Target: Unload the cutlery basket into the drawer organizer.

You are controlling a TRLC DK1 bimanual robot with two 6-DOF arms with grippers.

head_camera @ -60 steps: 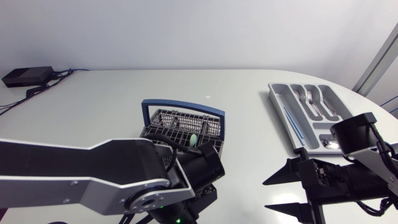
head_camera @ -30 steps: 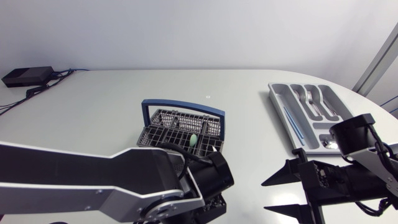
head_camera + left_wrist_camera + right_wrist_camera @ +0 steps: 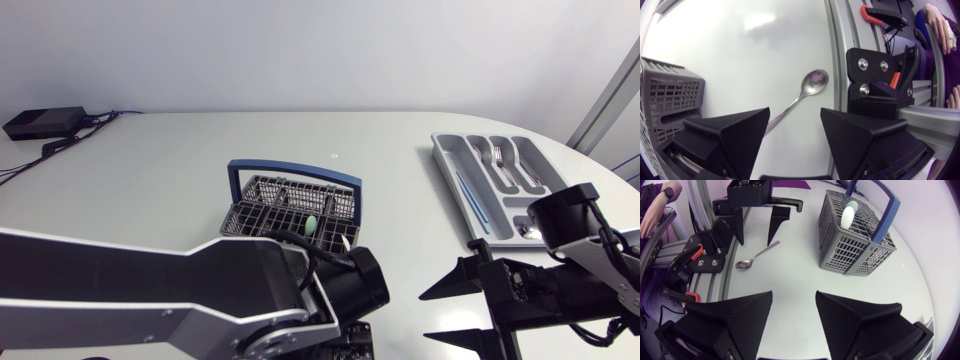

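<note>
The left gripper [image 3: 792, 119] hangs with jaws spread over the spoon [image 3: 806, 89] — the right gripper [image 3: 794, 300] is spread too, facing the basket [image 3: 850, 252].

— Where did the head camera sit?
— High above the worktop [image 3: 150, 170], looking down over most of it, cutlery basket [image 3: 290, 200] included.
— And the wrist cameras?
— The left one hung close over the worktop, facing down past the left claw [image 3: 795, 111] at a spoon [image 3: 807, 90]. The right one looked across from farther back, over the right claw [image 3: 794, 294], sharing that spoon and the basket with it.
</note>
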